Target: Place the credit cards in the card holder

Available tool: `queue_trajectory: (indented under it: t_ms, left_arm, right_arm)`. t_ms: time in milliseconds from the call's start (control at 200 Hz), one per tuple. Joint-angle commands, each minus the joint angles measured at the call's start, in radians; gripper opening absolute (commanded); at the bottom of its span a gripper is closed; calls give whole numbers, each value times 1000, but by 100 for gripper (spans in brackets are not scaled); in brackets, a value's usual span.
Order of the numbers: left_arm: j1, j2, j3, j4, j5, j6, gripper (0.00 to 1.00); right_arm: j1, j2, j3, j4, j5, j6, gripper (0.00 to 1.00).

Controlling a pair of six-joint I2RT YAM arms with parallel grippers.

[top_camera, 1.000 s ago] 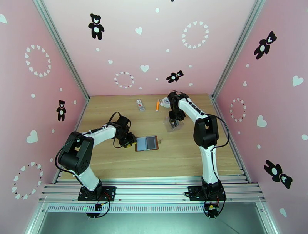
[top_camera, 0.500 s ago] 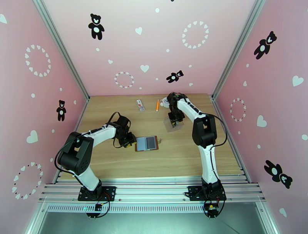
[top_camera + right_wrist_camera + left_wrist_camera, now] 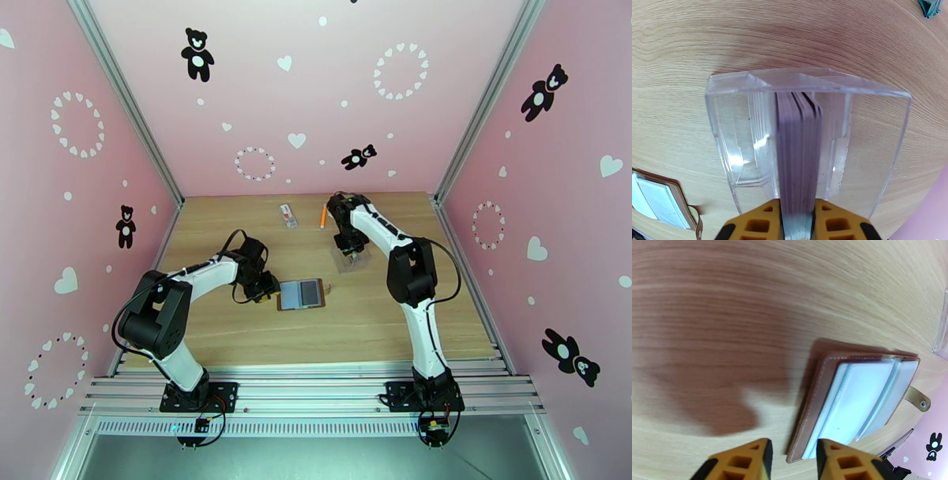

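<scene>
Table: light wood (image 3: pixel 355 324), pink walls with bears and hearts on three sides
Holder: brown leather holder (image 3: pixel 817 398) lies open and flat near the middle of the table, grey-blue pockets facing up, its snap tab sticking out on the side away from the left arm
Left gripper: the left gripper (image 3: pixel 794 443) sits low at the holder's edge; fingers (image 3: pixel 750 461) are parted, one over bare wood and the other over the cover's rim and pockets, with the holder's corner in the gap between them; nothing is clamped, so it is released; whether a finger touches the leather I cannot tell
Cards: a stack of grey cards (image 3: pixel 798 150) stands on edge inside a clear box (image 3: pixel 730 130), roughly in its middle, with free space on both sides
Box: it rests on the table beyond the holder and to its right, apart from it
Right gripper: the right gripper (image 3: pixel 797 211) points down into the box, a yellow finger pressed on each face of the stack with no gap showing; it is clenched on the cards
Packet: a white-and-red packet (image 3: pixel 288 215) lies near the back edge, well apart from the holder
Pen: an orange pen (image 3: pixel 323 215) lies just right of the packet, close to the right arm's wrist
Arms: the left arm is bent low toward the holder; the right arm reaches far forward to the box
</scene>
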Motion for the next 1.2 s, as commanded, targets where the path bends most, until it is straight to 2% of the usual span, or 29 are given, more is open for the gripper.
queue_trajectory:
  t_ms: [0,75,170,490,806,1196]
  left_arm:
    - [2,-18,-9,-2,-3,8,36]
    - [3,-17,-9,-2,-3,8,36]
    - [2,-18,-9,-2,-3,8,36]
    - [2,-12,3,-8,-4,5,36]
    - [2,-2,14,-11,-4,5,36]
    - [2,10,30,-16,-2,9,36]
  right_arm:
    - [-7,31,19,-36,29,11,29]
    - [-12,38,23,-37,38,5,36]
    - [-24,45,27,-39,36,0,39]
    - [-57,57,35,-42,43,-23,38]
    - [-84,22,47,-51,133,-44,40]
    - [-114,-15,50,-48,114,-63,38]
